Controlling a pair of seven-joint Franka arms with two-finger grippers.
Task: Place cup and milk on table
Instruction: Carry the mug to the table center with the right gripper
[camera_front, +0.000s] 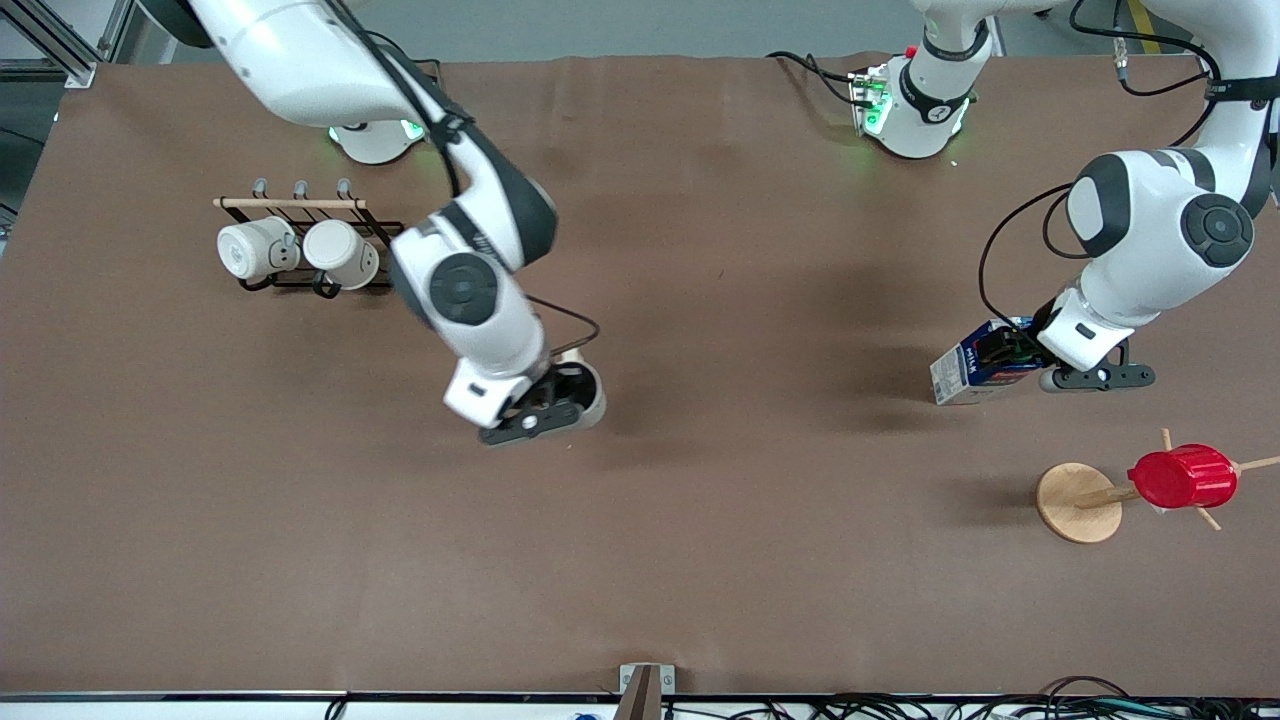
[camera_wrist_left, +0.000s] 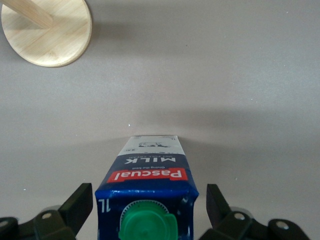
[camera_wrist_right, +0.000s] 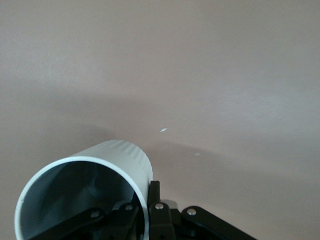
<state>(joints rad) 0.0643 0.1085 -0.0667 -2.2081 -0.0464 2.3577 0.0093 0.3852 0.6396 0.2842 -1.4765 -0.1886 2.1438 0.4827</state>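
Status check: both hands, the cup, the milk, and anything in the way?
Right hand shut on cup wall, mid-table. Left hand open astride milk, carton on table. Wooden stand with red cup close by.

High front camera, two wrist close-ups

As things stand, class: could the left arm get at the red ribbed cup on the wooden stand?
Probably not yet: the left gripper straddles the milk, fingers open. The red cup sits close by, nothing between.
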